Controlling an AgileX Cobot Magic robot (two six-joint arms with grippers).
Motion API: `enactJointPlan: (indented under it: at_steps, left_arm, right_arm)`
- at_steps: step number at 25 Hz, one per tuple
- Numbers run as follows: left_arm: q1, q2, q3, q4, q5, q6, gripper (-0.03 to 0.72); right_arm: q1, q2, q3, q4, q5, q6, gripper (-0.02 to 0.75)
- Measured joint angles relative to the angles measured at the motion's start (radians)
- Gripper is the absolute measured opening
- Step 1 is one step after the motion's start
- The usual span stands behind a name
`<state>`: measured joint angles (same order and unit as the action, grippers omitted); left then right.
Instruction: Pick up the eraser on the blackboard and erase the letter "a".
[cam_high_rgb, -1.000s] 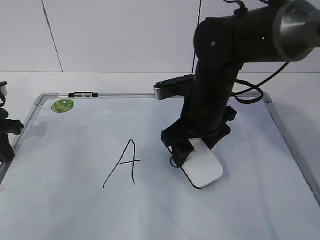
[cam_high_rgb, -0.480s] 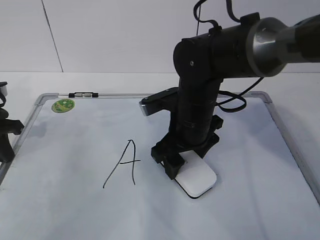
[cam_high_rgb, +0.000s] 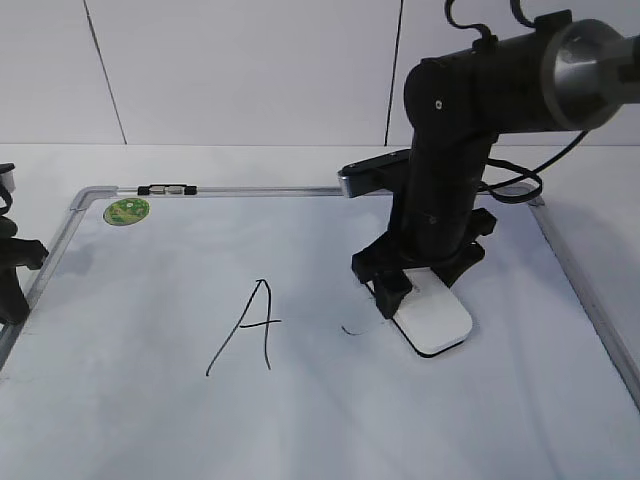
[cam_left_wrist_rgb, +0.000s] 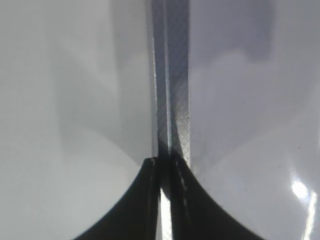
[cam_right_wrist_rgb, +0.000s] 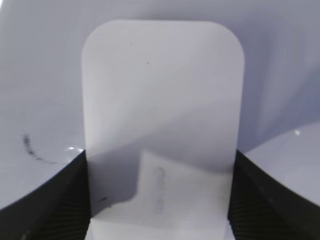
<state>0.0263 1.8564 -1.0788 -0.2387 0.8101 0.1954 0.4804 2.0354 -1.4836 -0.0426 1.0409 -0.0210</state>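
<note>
My right gripper (cam_high_rgb: 420, 290) is shut on the white eraser (cam_high_rgb: 434, 320) and presses it flat on the blackboard (cam_high_rgb: 150, 290), right of centre. In the right wrist view the eraser (cam_right_wrist_rgb: 162, 100) fills the middle between my two black fingers (cam_right_wrist_rgb: 160, 200). Of the letter "a" only a short black stroke (cam_high_rgb: 350, 331) shows, just left of the eraser; it also shows in the right wrist view (cam_right_wrist_rgb: 35, 150). My left gripper (cam_left_wrist_rgb: 165, 167) is shut and empty over the board's grey left frame (cam_left_wrist_rgb: 172, 90), and shows at the left edge of the exterior view (cam_high_rgb: 12, 270).
A capital "A" (cam_high_rgb: 250, 325) is drawn left of centre. A round green sticker (cam_high_rgb: 126, 211) sits in the board's far left corner, next to a black clip (cam_high_rgb: 165, 189) on the top frame. Grey frame rails (cam_high_rgb: 590, 300) bound the board.
My right gripper slid the eraser left over the letter, then back right by about a hand's width. A short stroke of the letter now shows left of the eraser. The left arm stayed still.
</note>
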Motion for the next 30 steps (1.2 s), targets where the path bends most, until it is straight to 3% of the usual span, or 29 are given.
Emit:
enactJointPlan:
  at_steps: [8, 14, 18, 25, 30]
  left_arm:
    - [0.0, 0.0, 0.0, 0.002, 0.0, 0.0, 0.017]
    - [0.0, 0.0, 0.0, 0.004, 0.0, 0.0, 0.017]
    - [0.0, 0.0, 0.0, 0.004, 0.0, 0.0, 0.017]
    - [0.0, 0.0, 0.0, 0.004, 0.0, 0.0, 0.017]
    - [0.0, 0.0, 0.0, 0.004, 0.0, 0.0, 0.017]
  right_arm:
    - [-0.008, 0.0, -0.002, 0.05, -0.004, -0.05, 0.556]
    - [0.143, 0.004, -0.002, 0.075, -0.004, -0.075, 0.557]
    - [0.177, 0.004, -0.002, 0.081, -0.004, -0.076, 0.556]
    - [0.15, 0.004, -0.002, 0.064, -0.008, -0.068, 0.556]
    - [0.04, 0.004, -0.002, 0.043, -0.023, -0.059, 0.556]
